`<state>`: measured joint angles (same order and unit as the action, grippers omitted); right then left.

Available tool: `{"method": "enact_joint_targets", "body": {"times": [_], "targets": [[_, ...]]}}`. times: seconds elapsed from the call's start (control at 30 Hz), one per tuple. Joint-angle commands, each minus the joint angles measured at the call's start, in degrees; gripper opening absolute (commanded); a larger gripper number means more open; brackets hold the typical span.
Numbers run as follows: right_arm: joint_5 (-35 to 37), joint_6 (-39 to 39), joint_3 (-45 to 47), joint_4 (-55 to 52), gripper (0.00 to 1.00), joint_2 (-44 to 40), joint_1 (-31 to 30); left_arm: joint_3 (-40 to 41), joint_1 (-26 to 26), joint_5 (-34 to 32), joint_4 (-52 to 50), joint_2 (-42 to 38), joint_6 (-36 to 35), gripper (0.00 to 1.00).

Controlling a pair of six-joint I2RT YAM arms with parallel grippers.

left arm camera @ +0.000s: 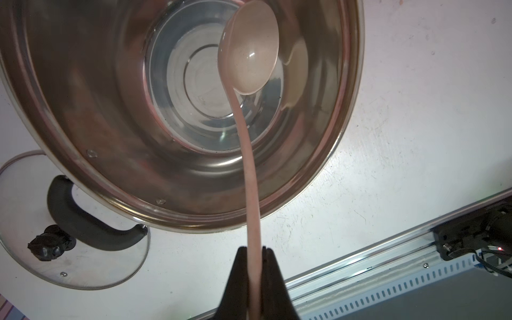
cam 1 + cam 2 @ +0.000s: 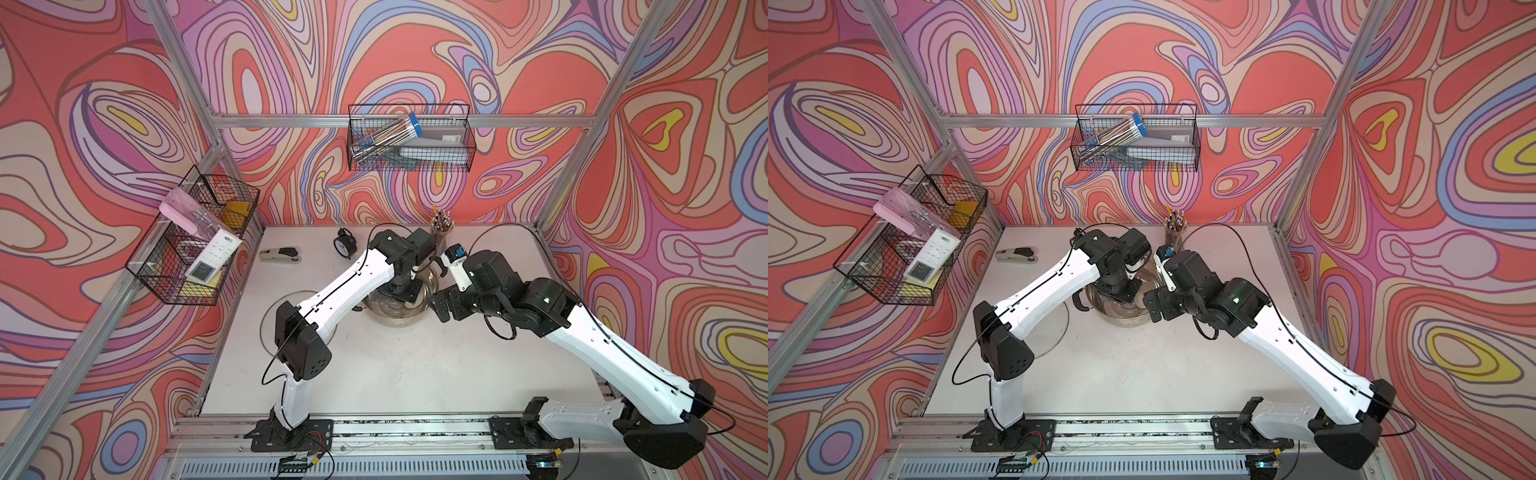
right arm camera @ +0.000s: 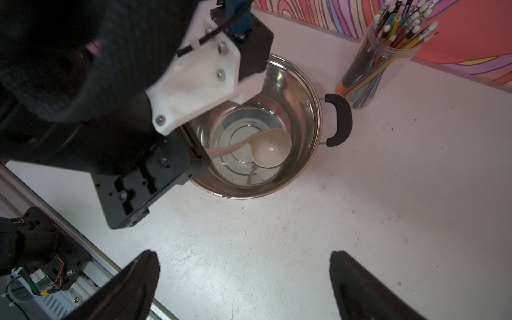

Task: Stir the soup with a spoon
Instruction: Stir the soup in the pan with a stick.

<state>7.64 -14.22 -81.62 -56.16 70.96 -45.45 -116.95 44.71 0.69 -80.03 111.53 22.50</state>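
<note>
Left gripper (image 1: 253, 250) clamps the spoon (image 1: 250, 58) handle, bowl straight ahead inside the mid-frame pot (image 2: 392, 319); right gripper (image 3: 242, 253) gapes empty.

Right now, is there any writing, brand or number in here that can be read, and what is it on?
No text reads clearly anywhere.
white keypad device in the side wire basket: dark logo and key marks, too blurred.
grey box in the back wire basket: pale label, too small.
alarm clock: dial too small to read.
spoon: no print visible.
</note>
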Motion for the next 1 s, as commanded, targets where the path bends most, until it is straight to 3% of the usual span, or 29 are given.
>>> {"method": "enact_joint_targets", "body": {"times": [0.0,0.27,0.5,0.77,0.97], "targets": [[-1.25,0.50,-0.20,1.45,0.98,1.24,-0.16,2.44,-0.06,2.02,-1.58,-5.08,-0.46,0.00],[-2.80,1.00,-0.90,2.72,0.98,2.95,-0.12,7.39,-0.44,-3.74,-6.60,-10.55,1.29,0.00],[-2.99,1.12,-1.59,2.64,0.98,3.14,-0.16,6.80,-3.93,-8.80,-8.48,-12.03,3.14,0.00],[-1.93,1.03,-0.94,1.37,0.98,1.34,-0.14,1.69,-6.12,-11.85,-7.61,-8.54,2.62,0.00],[-0.92,1.03,-0.29,0.44,0.98,0.31,-0.16,-3.95,-6.09,-9.74,-4.56,-3.71,2.17,0.00]]}}
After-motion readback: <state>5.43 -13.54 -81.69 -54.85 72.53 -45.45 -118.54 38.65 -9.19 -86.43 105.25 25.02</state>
